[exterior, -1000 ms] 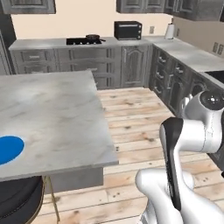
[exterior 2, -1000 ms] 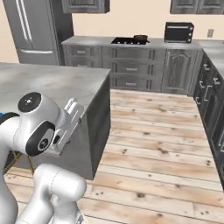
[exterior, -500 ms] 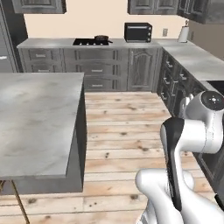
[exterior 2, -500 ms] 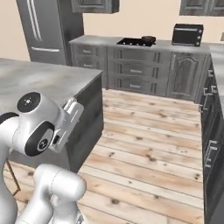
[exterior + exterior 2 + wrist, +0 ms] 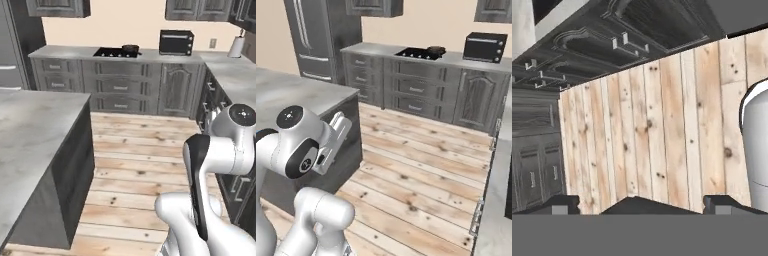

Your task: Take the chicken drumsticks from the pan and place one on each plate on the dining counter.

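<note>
On the far tabletop [image 5: 70, 52], I see the pan [image 5: 130, 49] resting on the cooktop [image 5: 116, 51]. My claw [image 5: 641, 202] hangs empty above the wooden floor [image 5: 662, 125], jaws spread wide.

I am finding no legible text, labels, brands, numbers or signs on any surface or appliance in these views.

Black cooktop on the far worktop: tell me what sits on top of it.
A dark pan sits on the cooktop, at its right side. Its rim hides the inside, so any drumsticks in it cannot be made out from here.
</note>
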